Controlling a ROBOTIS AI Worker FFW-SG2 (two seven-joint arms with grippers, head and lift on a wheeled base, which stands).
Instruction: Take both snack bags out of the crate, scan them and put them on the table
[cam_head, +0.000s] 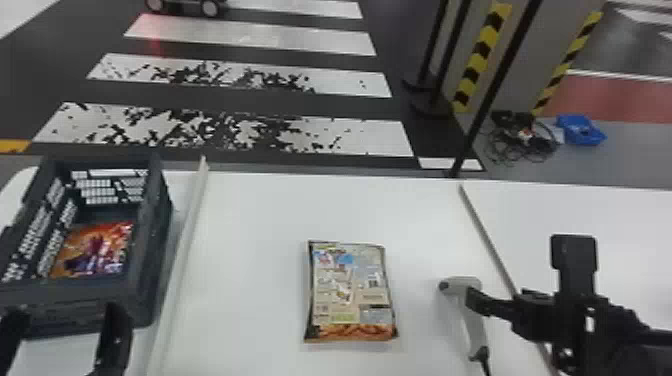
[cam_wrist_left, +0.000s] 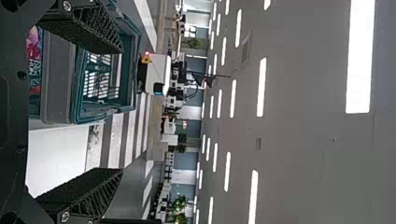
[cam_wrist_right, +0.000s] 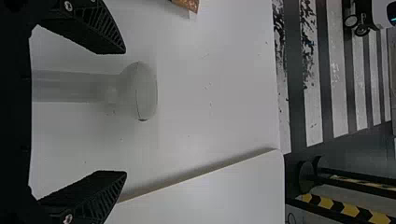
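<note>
In the head view one snack bag (cam_head: 351, 292) lies flat on the middle table; the other, an orange and purple bag (cam_head: 97, 250), lies inside the dark crate (cam_head: 142, 255) at the left. My left gripper (cam_head: 62, 327) stands open at the crate's near side. The left wrist view shows that left gripper (cam_wrist_left: 119, 112) open, with the crate (cam_wrist_left: 77, 88) beyond its fingers. Over the scanner (cam_head: 470, 310) is my right gripper (cam_head: 525, 280). In the right wrist view the right gripper (cam_wrist_right: 125, 112) is open, and the grey scanner (cam_wrist_right: 137, 91) lies between and below its fingers.
A pale raised strip (cam_head: 185, 245) runs between the crate and the middle table (cam_head: 250, 215). Another table (cam_head: 620, 215) adjoins at the right along a seam. Black posts and a striped column stand beyond the tables.
</note>
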